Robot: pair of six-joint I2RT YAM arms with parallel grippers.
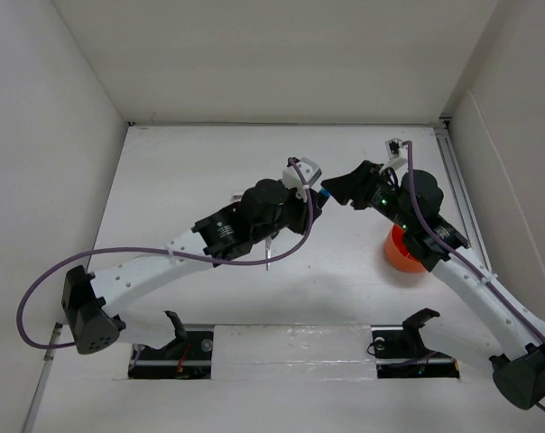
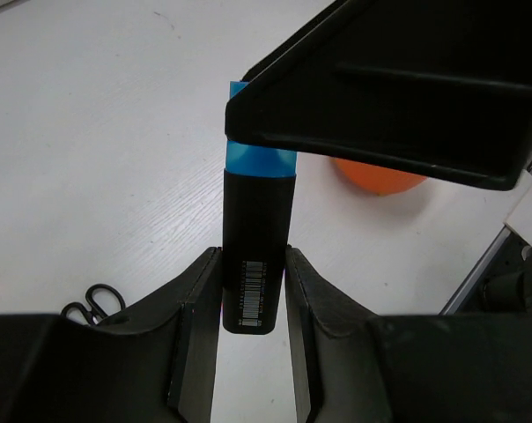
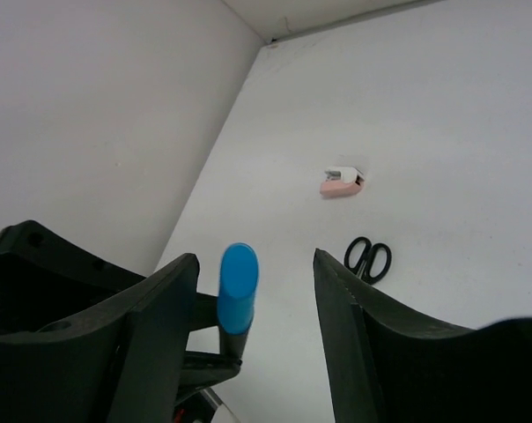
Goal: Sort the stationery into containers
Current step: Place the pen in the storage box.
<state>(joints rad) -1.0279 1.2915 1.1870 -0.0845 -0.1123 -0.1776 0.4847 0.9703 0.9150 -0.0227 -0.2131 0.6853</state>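
The left gripper clamps the barcoded lower end of a black marker, a finger pressed against each side of the barrel. The marker juts straight out beyond the fingertips, its blue cap at the far end. The right gripper meets it there, jaws apart and astride the cap. The cap sits nearer one finger, with a clear gap on either side and no contact. From overhead, the two grippers come nose to nose above the middle of the table, the marker bridging them. The orange tub stands on the table to the right and nearer the bases, partly hidden under the right arm. Black scissors lie flat on the table below the grippers, and a pink-white mini stapler rests a little beyond them, apart.
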